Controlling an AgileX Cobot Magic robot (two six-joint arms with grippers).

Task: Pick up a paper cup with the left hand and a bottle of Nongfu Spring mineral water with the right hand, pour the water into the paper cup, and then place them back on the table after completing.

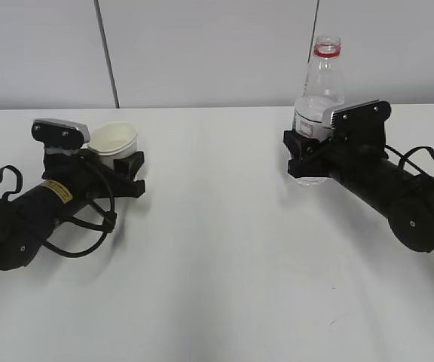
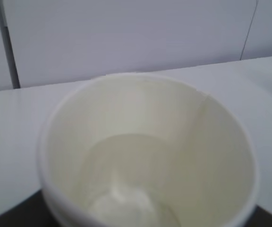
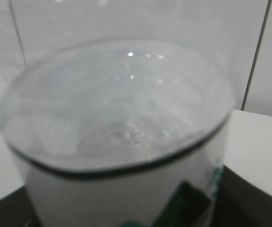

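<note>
On the left side of the white table [image 1: 217,264], the left hand [image 1: 123,172] is lying low with its black fingers sitting either side of the paper cup [image 1: 114,143], and the cup is standing upright between them, its open mouth facing up. The claw is spread roughly halfway and closed in around the cup's lower body, so it is looking like a grip, with the cup's base hidden behind the fingers. The left wrist view is looking at a slant into the cup [image 2: 148,151], showing a pale cream interior with a seam running down the right wall and what may be a shallow pool of liquid at the bottom, though the blur is making that hard to call. Over on the right, the right hand [image 1: 307,158] is wrapping its black fingers around the lower body of the bottle [image 1: 319,98], which is standing upright with a red ring at its neck and no cap showing on top. That claw is also standing a good way open, clamped on the bottle's width. The right wrist view is pressing in close on the bottle [image 3: 117,142], where the water [image 3: 122,113] is showing a clear surface line, with a scrap of green and dark label low down. Cup and bottle are sitting well apart.
</note>
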